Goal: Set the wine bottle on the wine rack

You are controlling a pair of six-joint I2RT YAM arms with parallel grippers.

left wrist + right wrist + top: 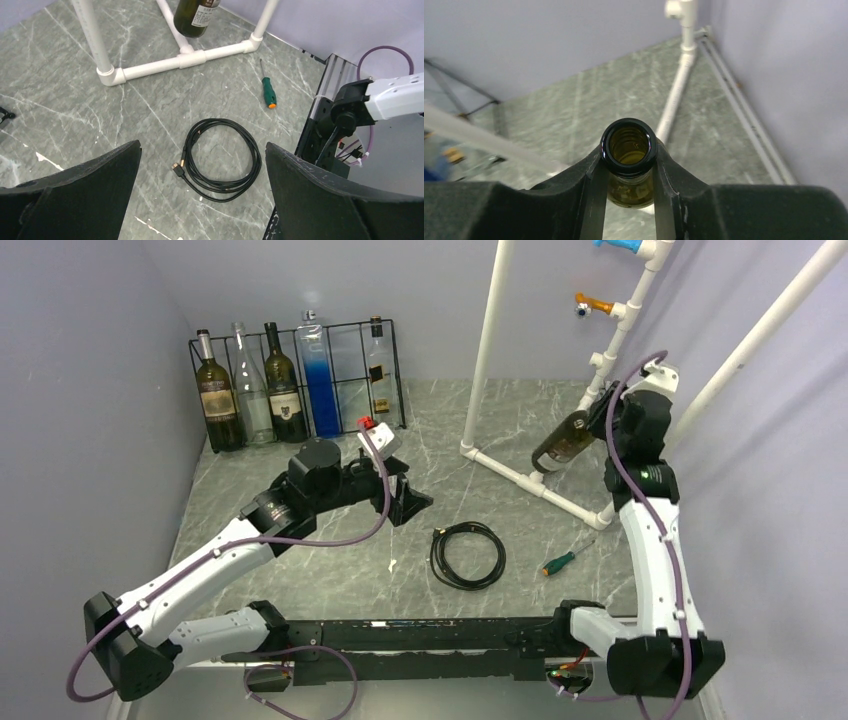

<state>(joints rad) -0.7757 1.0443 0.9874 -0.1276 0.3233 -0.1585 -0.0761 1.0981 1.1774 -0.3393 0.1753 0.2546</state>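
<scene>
1. Label on bottle [562, 443]: pale, print too small to read.
2. Dark green glass, mouth uncorked. The bottle is tilted with its base off the table [330, 575]; right pincer [603, 418] is clamped on its neck.
3. Pipe frame [520, 475] sits just under the bottle's base; wall [780, 440] is close on right pincer's outer side.
4. Rack [340, 328] is well apart from right pincer, beyond left pincer [412, 502], jaws wide apart.
5. Cable [467, 555] and screwdriver [558, 562] lie between the pincers.
</scene>
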